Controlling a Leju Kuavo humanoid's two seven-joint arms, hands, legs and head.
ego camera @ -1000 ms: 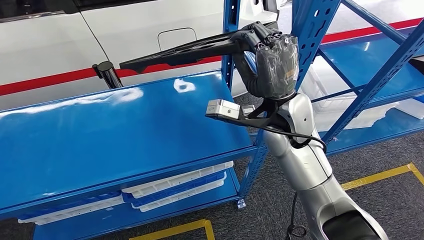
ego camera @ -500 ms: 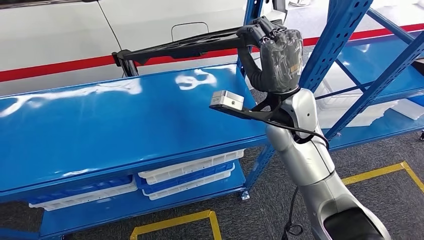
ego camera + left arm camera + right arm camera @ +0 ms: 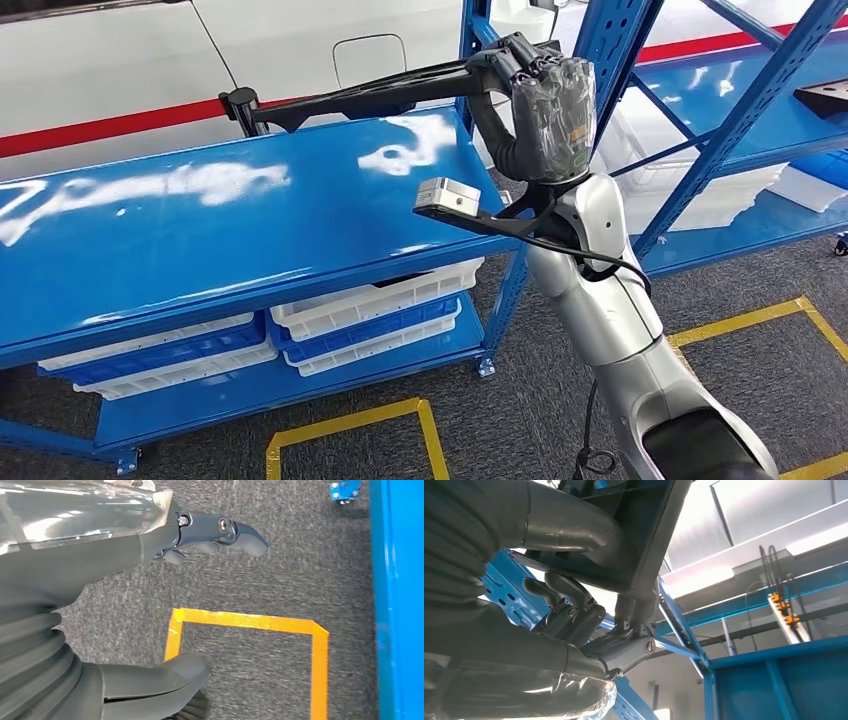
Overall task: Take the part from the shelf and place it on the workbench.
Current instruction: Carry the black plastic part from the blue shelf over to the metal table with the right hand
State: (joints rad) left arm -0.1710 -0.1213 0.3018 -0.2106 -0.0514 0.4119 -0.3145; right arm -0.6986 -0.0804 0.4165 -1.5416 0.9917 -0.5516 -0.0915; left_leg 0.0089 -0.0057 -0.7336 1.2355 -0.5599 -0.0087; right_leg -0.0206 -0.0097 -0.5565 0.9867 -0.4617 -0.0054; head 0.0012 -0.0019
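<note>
Gripping long black rigid plastic part [image 3: 370, 97] at one end with right hand [image 3: 545, 95], above glossy blue metal shelf [image 3: 200, 240]; probably light, leveraging awkwardly. Left hand [image 3: 150, 605] hanging spread, empty.

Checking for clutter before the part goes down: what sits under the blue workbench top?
Under the glossy blue workbench top, stacked white and blue plastic trays rest on the lower blue shelf. Their contents and the shelf's back are covered.

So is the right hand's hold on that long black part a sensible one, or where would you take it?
The right hand grips the long black part at its thick end, the narrow arm sticking out over the blue shelf top. That leaves it end-heavy; gripping nearer mid-length, from above, would probably balance better.
</note>
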